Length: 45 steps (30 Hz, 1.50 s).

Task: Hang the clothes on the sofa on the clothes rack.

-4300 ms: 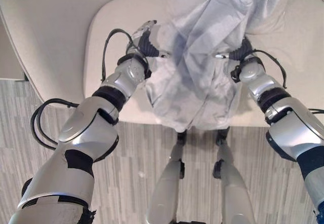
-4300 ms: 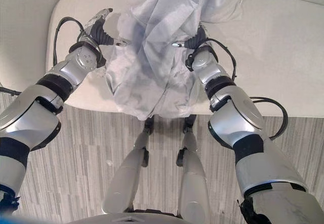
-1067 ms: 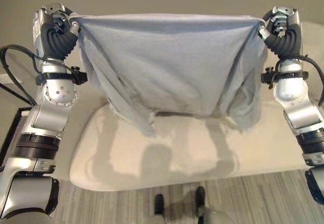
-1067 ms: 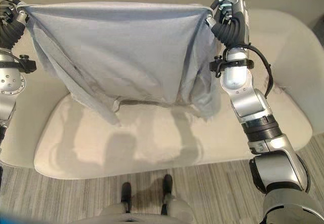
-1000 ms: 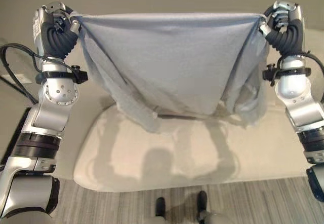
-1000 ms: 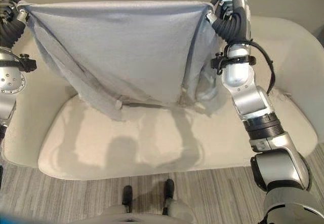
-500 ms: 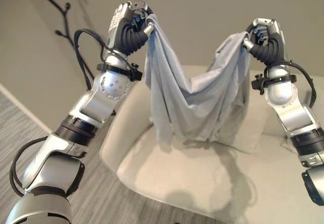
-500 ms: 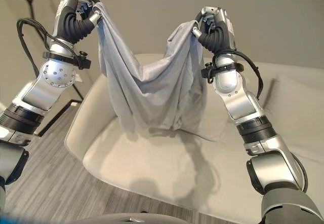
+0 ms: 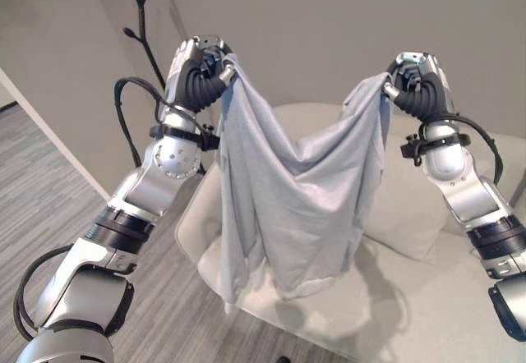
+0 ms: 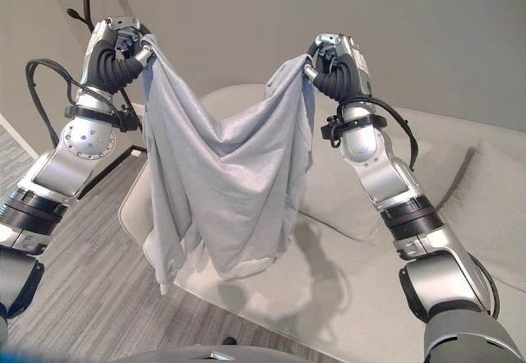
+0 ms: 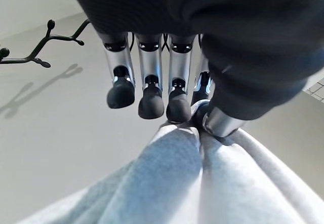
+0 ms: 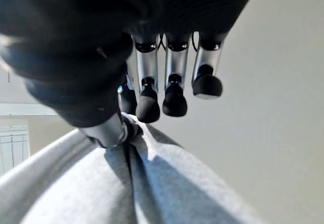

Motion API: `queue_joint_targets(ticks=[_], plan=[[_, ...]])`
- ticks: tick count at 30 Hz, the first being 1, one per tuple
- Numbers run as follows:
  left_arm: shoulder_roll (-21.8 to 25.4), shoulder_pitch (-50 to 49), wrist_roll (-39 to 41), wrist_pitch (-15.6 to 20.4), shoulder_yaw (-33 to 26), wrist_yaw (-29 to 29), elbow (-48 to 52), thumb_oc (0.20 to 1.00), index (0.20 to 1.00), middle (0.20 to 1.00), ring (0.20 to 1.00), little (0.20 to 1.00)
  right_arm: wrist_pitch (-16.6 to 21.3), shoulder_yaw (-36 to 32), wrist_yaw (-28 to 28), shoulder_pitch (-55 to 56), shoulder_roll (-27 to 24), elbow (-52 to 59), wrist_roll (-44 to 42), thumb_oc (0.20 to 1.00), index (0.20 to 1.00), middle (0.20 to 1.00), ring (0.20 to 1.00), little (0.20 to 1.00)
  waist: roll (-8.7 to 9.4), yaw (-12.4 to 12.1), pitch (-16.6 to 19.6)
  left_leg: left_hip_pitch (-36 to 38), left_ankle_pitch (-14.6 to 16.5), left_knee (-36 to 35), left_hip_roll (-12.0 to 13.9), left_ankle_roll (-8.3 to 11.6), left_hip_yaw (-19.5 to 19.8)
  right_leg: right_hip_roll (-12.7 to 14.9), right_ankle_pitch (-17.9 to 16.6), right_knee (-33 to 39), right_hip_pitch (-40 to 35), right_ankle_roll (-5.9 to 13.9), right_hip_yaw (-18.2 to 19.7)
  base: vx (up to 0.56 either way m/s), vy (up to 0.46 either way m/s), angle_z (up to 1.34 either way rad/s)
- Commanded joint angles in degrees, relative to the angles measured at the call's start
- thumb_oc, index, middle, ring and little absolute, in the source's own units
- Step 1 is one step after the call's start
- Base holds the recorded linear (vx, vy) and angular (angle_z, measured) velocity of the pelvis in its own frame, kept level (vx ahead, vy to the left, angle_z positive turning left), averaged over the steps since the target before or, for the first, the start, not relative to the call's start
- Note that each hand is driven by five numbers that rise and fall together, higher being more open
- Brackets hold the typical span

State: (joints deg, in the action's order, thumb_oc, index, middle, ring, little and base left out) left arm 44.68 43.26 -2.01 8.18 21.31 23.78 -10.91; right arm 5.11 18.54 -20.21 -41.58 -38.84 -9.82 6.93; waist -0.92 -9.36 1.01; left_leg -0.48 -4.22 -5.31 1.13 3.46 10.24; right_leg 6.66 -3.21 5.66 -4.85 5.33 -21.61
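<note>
A light grey shirt hangs in the air above the cream sofa, stretched between both raised hands and sagging in the middle. My left hand pinches its upper left corner; the left wrist view shows the cloth caught between thumb and fingers. My right hand pinches the upper right corner, with the cloth held at the thumb in the right wrist view. The black branched clothes rack stands against the wall, behind and just left of my left hand.
A cream cushion leans on the sofa behind the shirt. Grey striped floor lies to the left. The rack's dark base sits on the floor beside the sofa's left end. A plain beige wall rises behind.
The view has swung left, bringing the rack closer in. The shirt hangs lower and wider between the hands, its hem lifted off the sofa seat. Both hands keep their hold.
</note>
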Motion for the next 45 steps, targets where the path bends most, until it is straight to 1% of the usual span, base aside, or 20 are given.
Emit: queue_joint_targets(ticks=[1, 7, 12, 15, 16, 17, 18, 21, 22, 23, 24, 26, 28, 29, 30, 32, 36, 39, 41, 45], plan=[[1.8, 8.6, 5.2, 1.3, -1.4, 1.4, -5.0, 0.2, 0.2, 0.2, 0.2, 0.2, 0.8, 1.4, -1.7, -7.3, -3.9, 0.3, 1.0, 0.2, 0.2, 0.2, 0.2, 0.2, 0.62, -1.0, 1.4, 0.4, 3.8, 0.3, 2.6, 4.24, -1.1, 4.8, 1.6, -3.5, 0.7, 7.01, 3.4, 0.01, -0.017, -0.03], [2.0, 9.7, 6.0, 1.5, -1.4, 1.4, -4.2, 0.2, 0.2, 0.2, 0.2, 0.2, 0.7, 1.2, -1.7, -8.4, -5.1, 0.8, 1.4, 0.2, 0.2, 0.2, 0.2, 0.2, 0.55, -0.7, 2.2, 0.9, 4.3, 0.3, 3.0, 4.29, -1.4, 4.4, 1.8, -3.4, 0.5, 6.64, 4.0, 0.04, -0.019, -0.02], [3.6, 8.3, 5.4, 1.4, -2.9, 1.1, -2.4, 0.2, 0.2, 0.2, 0.2, 0.2, 1.7, 0.2, -1.6, -7.4, -6.2, 2.2, 0.8, 0.2, 0.2, 0.2, 0.2, 0.2, 0.67, -0.4, 1.0, 1.5, 3.9, 0.8, 5.0, 4.12, -1.7, 3.0, 3.1, -4.1, 0.6, 5.76, 5.2, 0.01, -0.032, -0.06], [5.2, 7.4, 5.7, 1.9, -4.3, 0.9, -0.6, 0.2, 0.2, 0.2, 0.2, 0.2, 2.3, -0.2, -2.1, -7.5, -6.8, 2.9, 0.6, 0.2, 0.2, 0.2, 0.2, 0.2, 1.43, -0.6, -1.9, -3.3, 7.3, 11.0, 5.3, 3.91, -0.8, 3.1, 3.5, -6.4, 2.2, 4.94, 7.6, -0.09, -0.006, -0.22], [5.4, 6.8, 6.2, 2.5, -5.1, 0.8, -0.1, 0.2, 0.2, 0.2, 0.2, 0.2, 2.4, -0.7, -2.1, -7.2, -7.2, 3.2, 0.6, 0.2, 0.2, 0.2, 0.2, 0.2, 1.41, -0.7, -2.8, -5.3, 7.0, 13.9, 6.6, 4.85, 0.1, 3.4, 4.0, -6.8, 2.4, 5.19, 8.8, -0.01, 0.324, -0.21], [5.0, 7.8, 6.8, 2.9, -4.7, 1.2, -0.5, 0.2, 0.2, 0.2, 0.2, 0.2, 1.7, -0.4, -2.0, -7.5, -7.6, 3.3, 0.4, 0.2, 0.2, 0.2, 0.2, 0.2, 1.45, 0.1, -3.4, -7.1, 4.8, 13.8, 10.4, 4.98, 1.8, 4.9, 4.5, -7.3, 3.0, 6.29, 11.2, 0.0, 0.303, -0.25], [5.0, 8.1, 6.9, 3.0, -4.5, 1.2, -0.7, 0.2, 0.2, 0.2, 0.2, 0.2, 1.6, -0.4, -2.0, -7.6, -7.6, 3.3, 0.4, 0.2, 0.2, 0.2, 0.2, 0.2, 1.43, -0.2, -3.4, -6.9, 4.7, 13.5, 10.7, 5.08, 1.5, 4.7, 4.7, -7.7, 3.4, 6.22, 11.5, 0.09, 0.416, -0.34], [5.7, 11.9, 8.1, 3.5, -1.8, 2.4, -4.0, 0.2, 0.2, 0.2, 0.2, 0.2, 1.6, -1.9, -2.9, -6.1, -7.6, 3.8, 0.2, 0.2, 0.2, 0.2, 0.2, 0.2, 1.45, 0.0, -3.4, -9.3, -2.4, 7.4, 17.2, 7.14, 4.0, 7.5, 4.4, -8.0, 4.0, 8.44, 16.2, 0.13, 0.444, -0.45], [6.2, 12.4, 8.2, 3.7, -1.6, 2.7, -4.5, 0.2, 0.2, 0.2, 0.2, 0.2, 1.9, -2.3, -3.5, -5.3, -7.8, 3.9, 0.4, 0.2, 0.2, 0.2, 0.2, 0.2, 1.18, -0.3, -3.1, -10.5, -3.2, 4.6, 18.2, 8.34, 5.1, 8.6, 4.6, -7.3, 3.3, 9.26, 17.1, 0.22, 0.766, -0.73], [5.1, 14.7, 9.0, 4.4, -0.7, 2.8, -5.5, 0.2, 0.2, 0.2, 0.2, 0.2, 1.8, -3.6, -3.8, -4.3, -8.4, 3.4, 1.1, 0.2, 0.2, 0.2, 0.2, 0.2, -0.06, 1.1, -1.5, -8.0, -0.3, 3.7, 20.3, 10.41, 4.6, 11.3, 3.6, -6.8, 3.1, 9.67, 17.9, 0.21, 1.057, -1.08], [4.8, 15.7, 8.9, 4.1, 0.0, 2.4, -5.7, 0.2, 0.2, 0.2, 0.2, 0.2, 1.2, -5.8, -3.2, -2.1, -8.2, 3.9, 1.9, 0.2, 0.2, 0.2, 0.2, 0.2, -0.07, 1.9, -0.8, -8.2, 3.1, 6.4, 17.6, 10.49, 3.4, 15.0, -2.9, -5.7, 3.7, 9.67, 17.6, 0.16, 1.064, -0.86], [4.6, 15.9, 8.3, 3.7, 0.9, 2.5, -6.0, 0.2, 0.2, 0.2, 0.2, 0.2, 1.1, -6.3, -4.2, -1.4, -5.6, 4.0, 1.6, 0.2, 0.2, 0.2, 0.2, 0.2, 0.86, 3.0, -1.3, -6.9, 5.5, 7.3, 14.5, 9.06, 1.3, 18.5, -14.0, -6.7, 7.5, 9.67, 17.4, -0.03, 0.648, -0.45], [5.1, 15.8, 7.2, 2.8, 1.3, 2.9, -6.5, 0.2, 0.2, 0.2, 0.2, 0.2, 0.8, -4.9, -5.0, -1.8, -4.1, 2.9, 2.2, 0.2, 0.2, 0.2, 0.2, 0.2, 0.92, 2.2, -2.7, -6.6, 5.8, 7.8, 13.5, 7.26, -1.9, 18.9, -18.2, -6.4, 9.4, 9.67, 13.4, -0.13, 0.384, -0.35], [5.1, 15.8, 7.2, 2.8, 1.3, 2.9, -6.5, 0.2, 0.2, 0.2, 0.2, 0.2, 0.8, -4.9, -5.0, -1.8, -4.1, 2.8, 2.2, 0.2, 0.2, 0.2, 0.2, 0.2, 0.92, 2.2, -2.6, -6.5, 5.8, 7.8, 13.5, 7.25, -2.0, 18.9, -18.1, -6.4, 9.4, 9.67, 13.4, -0.17, 0.558, -0.67], [5.1, 16.7, 4.7, 1.9, 1.7, 2.4, -5.8, 0.2, 0.2, 0.2, 0.2, 0.2, 0.2, -5.7, -4.7, -2.1, -4.5, 2.4, 2.0, 0.2, 0.2, 0.2, 0.2, 0.2, 1.33, 2.7, -3.5, -6.1, 4.8, 5.7, 10.2, 5.2, -2.8, 15.4, -12.4, -8.1, 8.9, 9.63, 13.1, -0.12, 0.569, -0.82], [5.1, 17.3, 3.4, 1.3, 1.9, 2.0, -5.4, 0.2, 0.2, 0.2, 0.2, 0.2, 0.7, -4.8, -5.3, -4.0, -5.0, 1.7, 1.9, 0.2, 0.2, 0.2, 0.2, 0.2, 2.3, 1.5, -3.4, -6.3, 3.6, 4.5, 6.3, 2.77, -4.3, 11.3, -6.3, -11.1, 7.7, 8.51, 11.6, -0.15, 0.627, -0.26], [4.6, 15.9, 2.6, 0.0, -0.2, 1.3, -5.4, 0.2, 0.2, 0.2, 0.2, 0.2, 0.6, -3.9, -4.8, -4.6, -5.4, 1.9, 2.6, 0.2, 0.2, 0.2, 0.2, 0.2, 4.92, -1.1, -2.6, -6.3, 2.1, 3.9, 0.9, 0.09, -6.5, 1.4, 5.7, -17.2, 4.1, 5.76, 9.7, -0.08, 0.346, -0.16], [4.0, 13.5, 1.7, -0.5, -2.3, 0.9, -4.4, 0.2, 0.2, 0.2, 0.2, 0.2, 0.8, -3.6, -4.5, -4.4, -4.6, 1.5, 3.0, 0.2, 0.2, 0.2, 0.2, 0.2, 7.42, -3.5, -1.9, -7.6, 0.6, 4.6, -2.9, -0.82, -8.9, -4.9, 8.2, -14.9, -0.1, 4.21, 10.9, -0.07, 0.216, -0.48], [3.6, 12.3, 0.6, -0.9, -3.1, 0.3, -4.6, 0.2, 0.2, 0.2, 0.2, 0.2, 0.3, -3.6, -5.2, -4.4, -3.9, -0.7, 2.8, 0.2, 0.2, 0.2, 0.2, 0.2, 7.8, -4.6, -1.6, -7.0, 0.4, 4.4, -4.9, -1.07, -9.7, -5.9, 9.8, -8.7, -1.6, 1.53, 11.1, -0.04, 0.186, -0.59], [2.3, 8.3, 0.0, -1.0, -5.0, 0.2, -4.2, 0.2, 0.2, 0.2, 0.2, 0.2, -0.3, -3.6, -4.2, -2.8, -2.7, -0.8, 2.9, 0.2, 0.2, 0.2, 0.2, 0.2, 6.04, -3.9, -1.2, -6.9, 0.5, 4.9, -6.2, -1.15, -9.2, -6.8, 7.3, -3.6, -2.4, 1.65, 13.6, -0.05, 0.099, 0.09]])
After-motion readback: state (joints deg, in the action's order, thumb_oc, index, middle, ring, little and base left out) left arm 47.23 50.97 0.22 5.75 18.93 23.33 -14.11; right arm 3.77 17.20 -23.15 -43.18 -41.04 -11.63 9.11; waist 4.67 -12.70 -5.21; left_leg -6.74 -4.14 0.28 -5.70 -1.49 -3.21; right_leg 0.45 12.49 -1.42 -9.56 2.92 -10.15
